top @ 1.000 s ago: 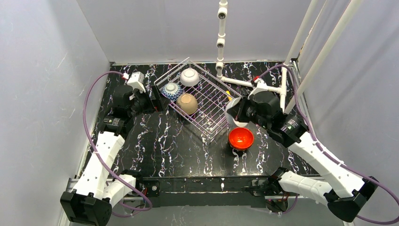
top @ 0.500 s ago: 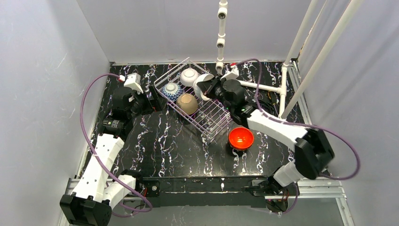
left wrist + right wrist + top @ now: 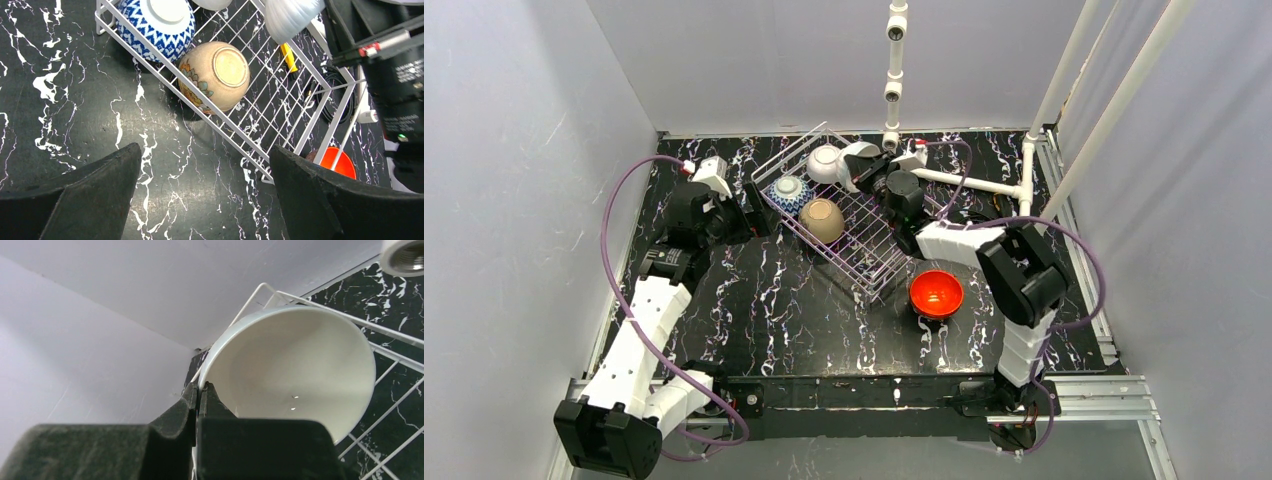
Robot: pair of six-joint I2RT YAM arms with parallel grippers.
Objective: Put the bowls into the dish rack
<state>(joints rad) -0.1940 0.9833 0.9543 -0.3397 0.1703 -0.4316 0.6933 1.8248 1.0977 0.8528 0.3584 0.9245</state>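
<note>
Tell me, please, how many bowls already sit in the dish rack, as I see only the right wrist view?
Observer: Three: a white bowl, a blue-patterned bowl and a tan bowl, the last two bottom-up.
Operator: Where is the bowl I am holding relative to them?
Observer: Your held white bowl is at the dish rack's far end, right beside the white bowl there.
Operator: Is anything left outside?
Observer: A red-orange bowl stands upright on the table, just past the rack's near corner.
</note>
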